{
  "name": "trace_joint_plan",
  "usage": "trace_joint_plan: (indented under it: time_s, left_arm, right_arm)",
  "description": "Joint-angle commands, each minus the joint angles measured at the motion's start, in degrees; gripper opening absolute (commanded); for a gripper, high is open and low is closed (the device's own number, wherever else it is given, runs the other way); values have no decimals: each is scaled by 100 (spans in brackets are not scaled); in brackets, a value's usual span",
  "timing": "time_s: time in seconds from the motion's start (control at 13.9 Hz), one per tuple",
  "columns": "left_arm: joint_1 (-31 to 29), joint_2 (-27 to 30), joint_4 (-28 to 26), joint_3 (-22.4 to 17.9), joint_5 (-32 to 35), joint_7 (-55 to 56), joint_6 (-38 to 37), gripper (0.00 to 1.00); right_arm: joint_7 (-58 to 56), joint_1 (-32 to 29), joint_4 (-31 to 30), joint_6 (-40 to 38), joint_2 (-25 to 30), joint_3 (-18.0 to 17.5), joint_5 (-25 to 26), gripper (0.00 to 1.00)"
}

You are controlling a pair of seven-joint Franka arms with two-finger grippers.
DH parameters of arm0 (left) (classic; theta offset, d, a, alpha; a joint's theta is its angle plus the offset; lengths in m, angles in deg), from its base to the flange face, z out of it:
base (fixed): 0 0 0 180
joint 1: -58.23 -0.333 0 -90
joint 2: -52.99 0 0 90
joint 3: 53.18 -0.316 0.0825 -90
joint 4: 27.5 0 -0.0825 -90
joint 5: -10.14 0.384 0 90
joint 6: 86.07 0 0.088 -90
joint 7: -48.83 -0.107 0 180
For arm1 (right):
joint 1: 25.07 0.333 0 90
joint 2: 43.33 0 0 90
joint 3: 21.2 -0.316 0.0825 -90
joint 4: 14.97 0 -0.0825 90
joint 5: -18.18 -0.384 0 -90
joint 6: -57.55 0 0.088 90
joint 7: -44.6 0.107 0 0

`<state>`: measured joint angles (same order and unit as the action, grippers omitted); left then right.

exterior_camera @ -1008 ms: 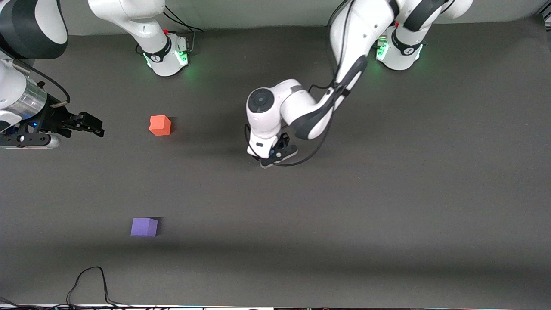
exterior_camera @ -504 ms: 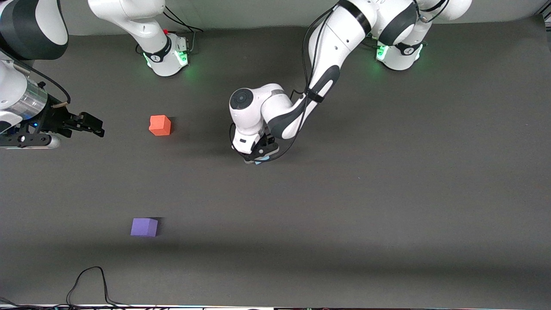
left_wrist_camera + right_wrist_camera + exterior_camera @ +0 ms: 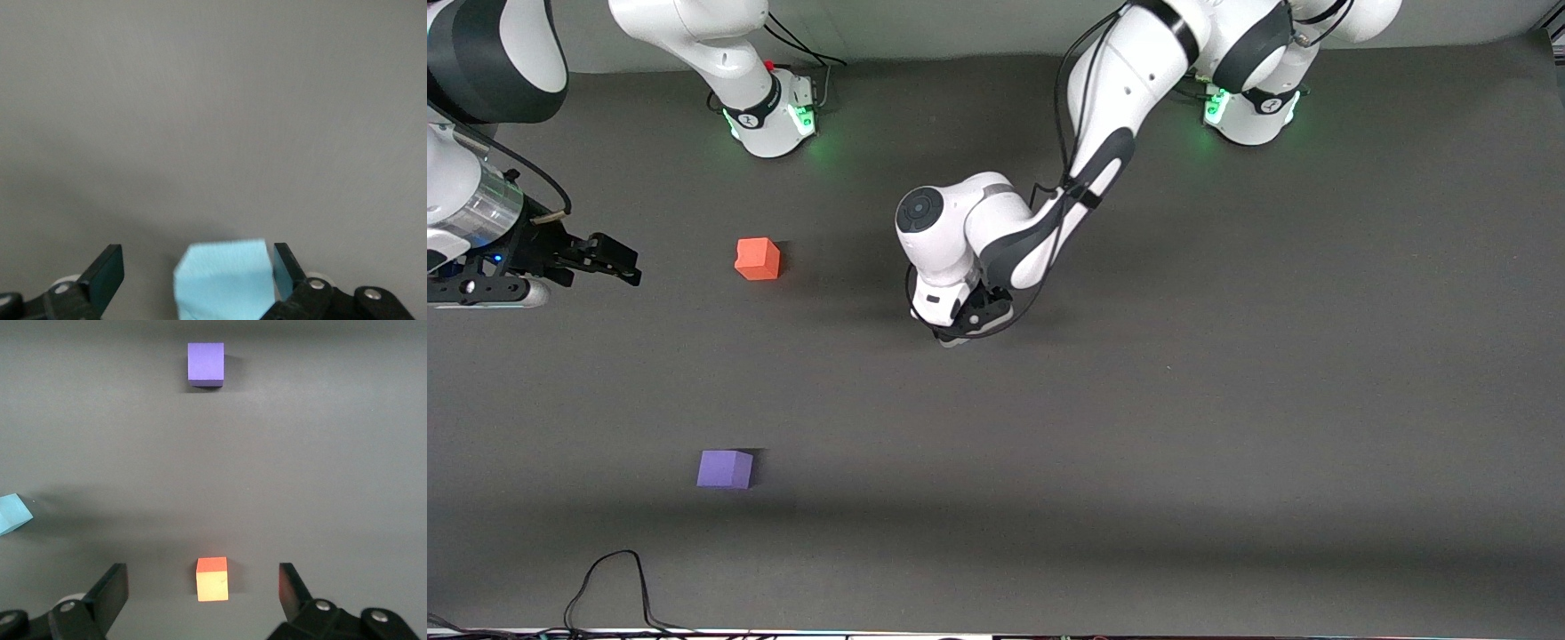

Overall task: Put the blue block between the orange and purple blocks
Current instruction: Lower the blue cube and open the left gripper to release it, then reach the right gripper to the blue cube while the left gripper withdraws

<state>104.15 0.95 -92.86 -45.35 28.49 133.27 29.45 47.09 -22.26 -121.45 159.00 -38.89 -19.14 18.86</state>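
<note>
Left end effector [image 3: 193,277] is spread wide over mid-table [image 3: 1227,400], blue block [image 3: 223,280] between its fingers, touching one finger [image 3: 283,267], gap to the other. Right end effector [image 3: 203,593] waits open, empty. One orange block [image 3: 758,259], one purple block [image 3: 725,468], one blue, all well apart.

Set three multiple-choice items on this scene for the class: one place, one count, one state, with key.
1. Which block lies nearest the front camera? A orange B purple C blue
2. How many blocks show in the right wrist view? A one B two C three
3. The fingers of the left gripper are: A open B shut on the orange block C hidden
Key: B, the purple block lies lowest in the front view; C, orange block, purple block and blue block all show there; A, they stand apart around the blue block.
</note>
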Motion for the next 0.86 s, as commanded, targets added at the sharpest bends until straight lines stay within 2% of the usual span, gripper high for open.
trace_joint_plan:
  time_s: [0.0,0.07,0.22,0.36,0.5,0.58,0.72,0.79]
  left_arm:
    - [-634,929,-267,60,-382,-803,-301,100]
    - [-915,1271,-467,52,-725,-1276,-389,100]
    - [-1809,2167,-1273,60,-1009,-2339,-634,100]
    - [-2662,2985,-1978,61,-1044,-3403,-645,100]
    - [-3393,3645,-2479,43,-1534,-4344,-697,100]
    - [-3735,3978,-2830,43,-1571,-4836,-715,100]
    - [-4072,4646,-3594,17,-1607,-5751,-767,100]
    - [-4203,4980,-4024,-62,-1598,-5981,-750,100]
  right_arm:
    - [-56,78,-22,76,92,-47,-103,100]
    - [-47,192,83,68,31,-160,-129,100]
    - [-47,385,189,-3,-83,-397,-130,100]
    - [-29,386,294,23,-310,-897,-130,100]
    - [6,395,706,76,-854,-1416,-130,100]
    - [15,395,986,76,-1205,-1653,-130,100]
    - [41,404,1436,137,-1759,-2058,-77,100]
    - [137,421,1472,347,-1901,-2208,-51,100]
